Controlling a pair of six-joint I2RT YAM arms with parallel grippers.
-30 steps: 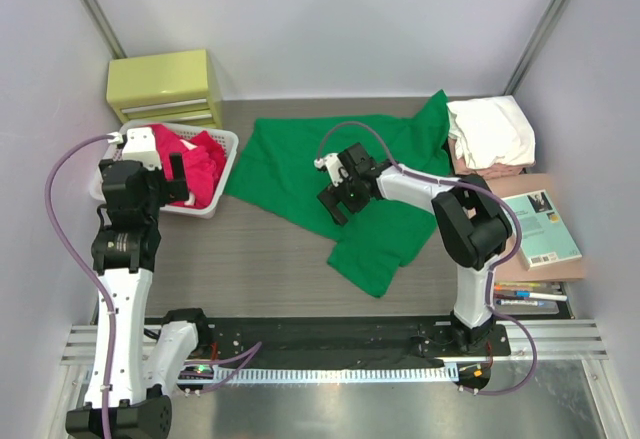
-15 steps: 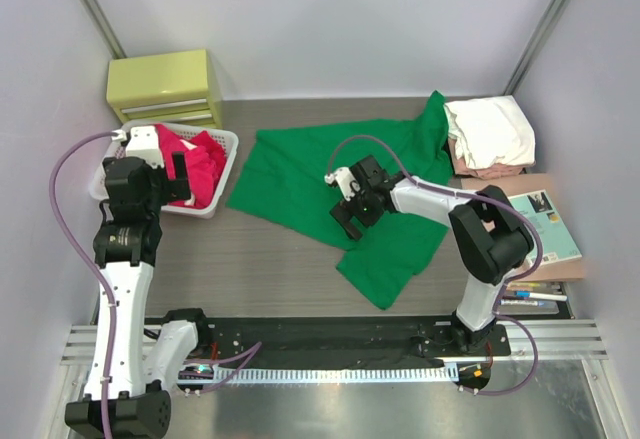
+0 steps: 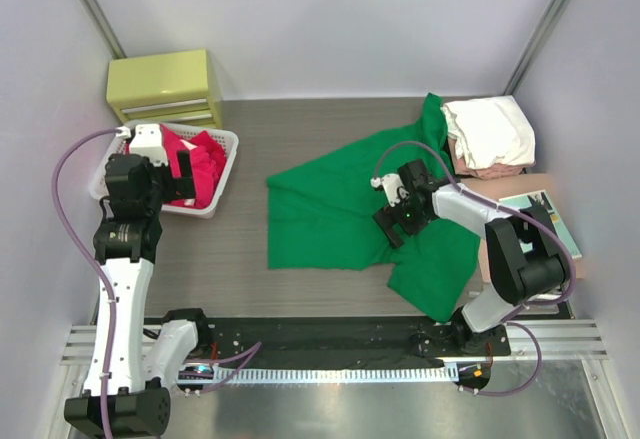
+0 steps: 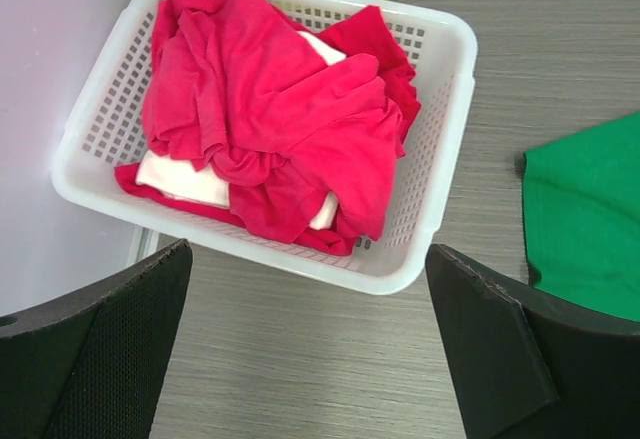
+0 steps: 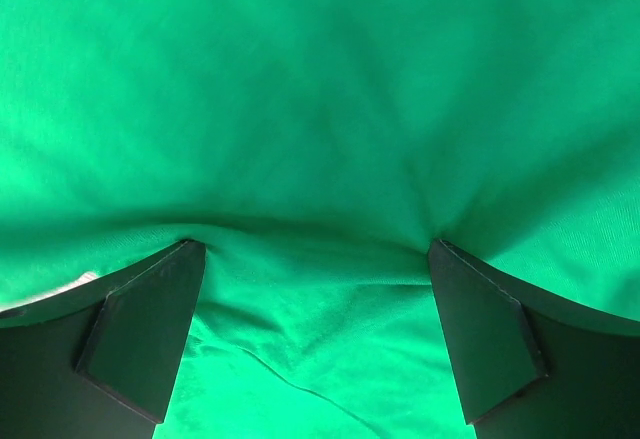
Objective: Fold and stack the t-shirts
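Note:
A bright green t-shirt (image 3: 330,214) lies spread and rumpled across the middle of the table. My right gripper (image 3: 395,221) presses down on its right half, jaws open. In the right wrist view the green cloth (image 5: 320,89) fills the frame and bunches against both fingertips of the gripper (image 5: 315,299). Red t-shirts (image 3: 195,164) with some white cloth (image 4: 185,179) are heaped in the white basket (image 3: 226,171). My left gripper (image 3: 178,177) hovers open at the basket's near side; in the left wrist view it (image 4: 310,359) holds nothing, with the red t-shirts (image 4: 270,109) ahead of it.
Folded white (image 3: 490,131) and pale pink (image 3: 478,169) shirts are stacked at the back right. A teal book (image 3: 540,229) lies on a brown board, with pens (image 3: 530,294) nearer. A yellow-green drawer box (image 3: 165,84) stands behind the basket (image 4: 440,159).
My right gripper has slid to the right across the table, dragging the green t-shirt with it. The shirt's left edge has pulled well away from the basket. The left arm has barely moved.

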